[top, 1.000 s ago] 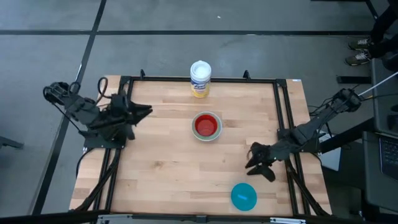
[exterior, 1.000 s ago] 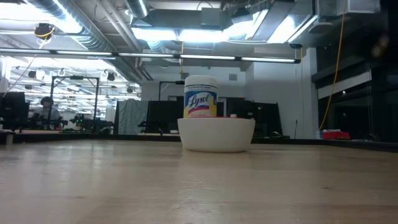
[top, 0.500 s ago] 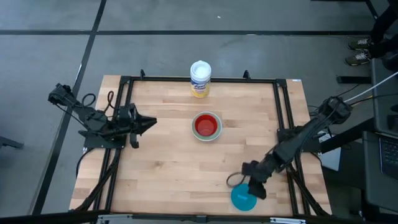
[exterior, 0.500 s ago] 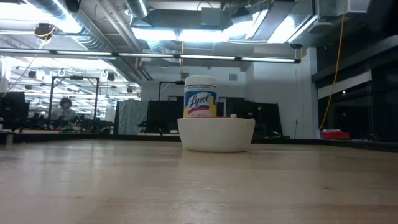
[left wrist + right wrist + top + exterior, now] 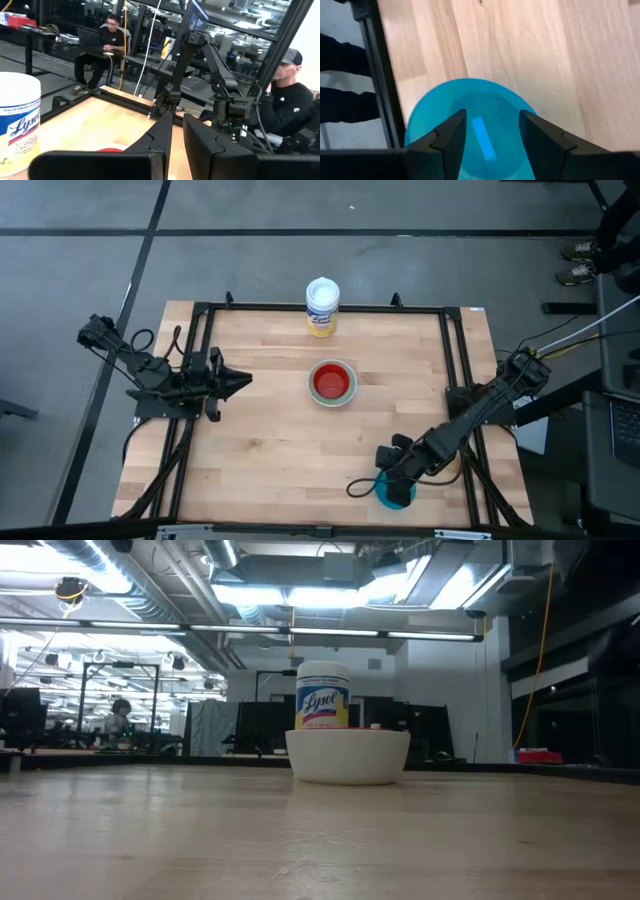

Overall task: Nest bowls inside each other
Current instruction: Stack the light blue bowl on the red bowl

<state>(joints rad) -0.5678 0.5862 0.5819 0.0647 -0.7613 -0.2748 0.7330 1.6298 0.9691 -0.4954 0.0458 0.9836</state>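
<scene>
A red bowl (image 5: 332, 381) sits nested in a white bowl (image 5: 348, 756) at the table's middle. A teal bowl (image 5: 470, 125) stands alone on its base near the front edge, right of centre, also partly seen under the gripper in the high view (image 5: 401, 497). My right gripper (image 5: 492, 116) slants down over it, open, one finger above each side of the bowl's inside. My left gripper (image 5: 177, 131) hangs level over the table's left side, pointing at the stack, with only a narrow gap between its fingers and nothing in it.
A white canister with a yellow label (image 5: 322, 306) stands at the far edge behind the stack. A black frame rail (image 5: 379, 75) runs close beside the teal bowl. People sit and stand beyond the table in the left wrist view.
My right gripper has gone from the table's right edge toward the near edge and the teal bowl, tipping down, and now hangs over it. My left gripper has sunk a little and levelled out. The bowls have kept still.
</scene>
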